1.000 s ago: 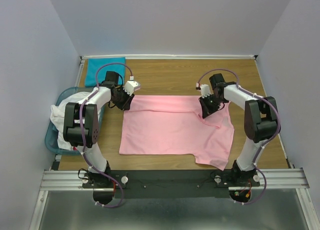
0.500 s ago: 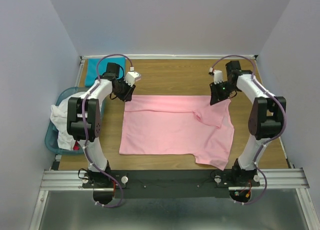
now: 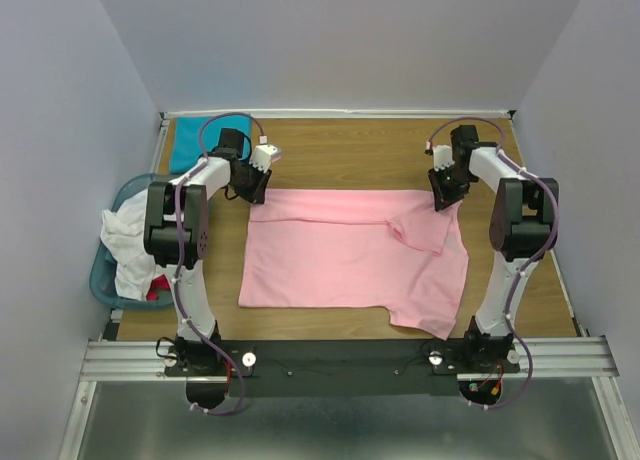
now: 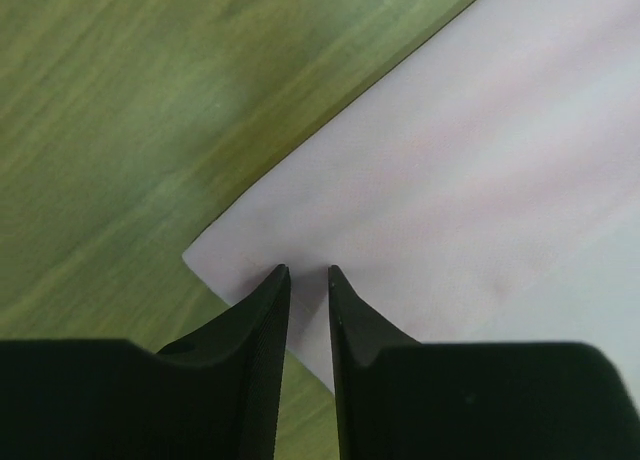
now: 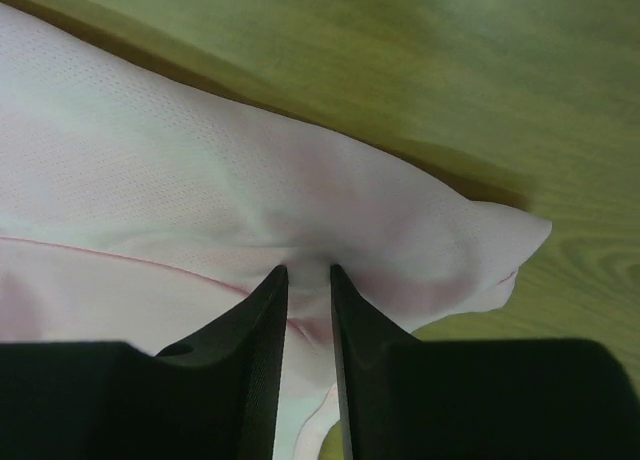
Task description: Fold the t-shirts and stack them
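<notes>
Fold in preparation. The pink t-shirt lies spread flat on the table, its near edge toward the 2 arm bases and 1 sleeve turned inward at the right, so that its far edge is free to be lifted. The left gripper sits on the far-left corner and the right gripper on the far-right corner, 1 per corner to keep the edge straight. Each pair of jaws shows only a narrow slit over the cloth. The cloth puckers toward the right tips, yet a firm pinch cannot be told for either. To the left, white t-shirts wait in the basket. A folded teal t-shirt occupies the far-left corner, probably the stack's base.
</notes>
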`<state>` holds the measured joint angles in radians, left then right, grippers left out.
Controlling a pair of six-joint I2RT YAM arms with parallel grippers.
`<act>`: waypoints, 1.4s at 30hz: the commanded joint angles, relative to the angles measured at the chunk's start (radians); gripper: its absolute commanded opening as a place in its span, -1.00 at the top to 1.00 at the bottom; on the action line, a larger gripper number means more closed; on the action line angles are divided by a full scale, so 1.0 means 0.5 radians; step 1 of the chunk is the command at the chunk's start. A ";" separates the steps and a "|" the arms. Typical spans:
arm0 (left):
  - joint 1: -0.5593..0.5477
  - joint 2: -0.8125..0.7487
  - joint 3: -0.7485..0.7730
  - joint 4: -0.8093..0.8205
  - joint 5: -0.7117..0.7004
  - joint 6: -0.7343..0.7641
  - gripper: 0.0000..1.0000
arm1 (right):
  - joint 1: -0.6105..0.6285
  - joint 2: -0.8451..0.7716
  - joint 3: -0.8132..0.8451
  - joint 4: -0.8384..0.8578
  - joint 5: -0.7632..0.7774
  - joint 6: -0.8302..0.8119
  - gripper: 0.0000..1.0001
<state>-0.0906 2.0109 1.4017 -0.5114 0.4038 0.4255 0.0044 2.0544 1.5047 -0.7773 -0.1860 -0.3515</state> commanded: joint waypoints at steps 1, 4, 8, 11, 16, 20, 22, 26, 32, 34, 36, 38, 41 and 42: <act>0.012 0.245 0.108 0.008 -0.163 -0.102 0.47 | 0.000 0.186 0.126 0.165 0.246 0.037 0.35; 0.016 0.401 0.325 -0.036 -0.172 -0.109 0.53 | 0.000 0.327 0.309 0.189 0.280 0.046 0.30; 0.022 0.586 0.654 -0.155 -0.160 -0.118 0.56 | 0.000 0.520 0.604 0.202 0.320 0.065 0.17; 0.019 0.617 0.862 -0.250 -0.072 -0.087 0.45 | 0.000 0.561 0.818 0.195 0.320 0.092 -0.16; 0.019 0.375 0.976 -0.354 0.079 0.044 0.21 | 0.000 0.294 0.844 0.153 0.096 0.083 -0.47; 0.022 0.071 0.820 -0.434 0.241 0.243 0.09 | 0.000 -0.067 0.645 -0.031 -0.149 -0.036 -0.55; 0.019 -0.149 0.591 -0.468 0.324 0.387 0.08 | 0.000 -0.291 0.443 -0.163 -0.250 -0.179 -0.55; 0.016 -0.496 0.118 -0.484 0.374 0.578 0.08 | 0.000 -0.596 0.078 -0.436 -0.346 -0.459 -0.52; 0.003 -0.889 -0.520 -0.533 0.374 0.799 0.09 | 0.013 -0.930 -0.376 -0.749 -0.395 -0.742 -0.43; -0.024 -0.993 -0.701 -0.505 0.300 0.833 0.10 | 0.052 -1.080 -0.622 -0.698 -0.285 -0.775 -0.38; -0.052 -1.046 -0.806 -0.447 0.245 0.842 0.12 | 0.102 -1.188 -0.837 -0.581 -0.208 -0.782 -0.29; -0.113 -1.092 -0.910 -0.416 0.187 0.861 0.14 | 0.132 -1.225 -0.963 -0.471 -0.113 -0.812 -0.20; -0.226 -1.120 -1.021 -0.358 0.089 0.858 0.15 | 0.141 -1.234 -1.116 -0.366 -0.042 -0.855 -0.13; -0.254 -1.117 -1.045 -0.340 0.061 0.855 0.16 | 0.142 -1.231 -1.141 -0.357 -0.036 -0.868 -0.05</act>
<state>-0.1688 1.4906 0.9104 -0.7341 0.4999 0.8230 0.0734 1.4601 0.9855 -1.0283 -0.2749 -0.7307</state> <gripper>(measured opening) 0.426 0.574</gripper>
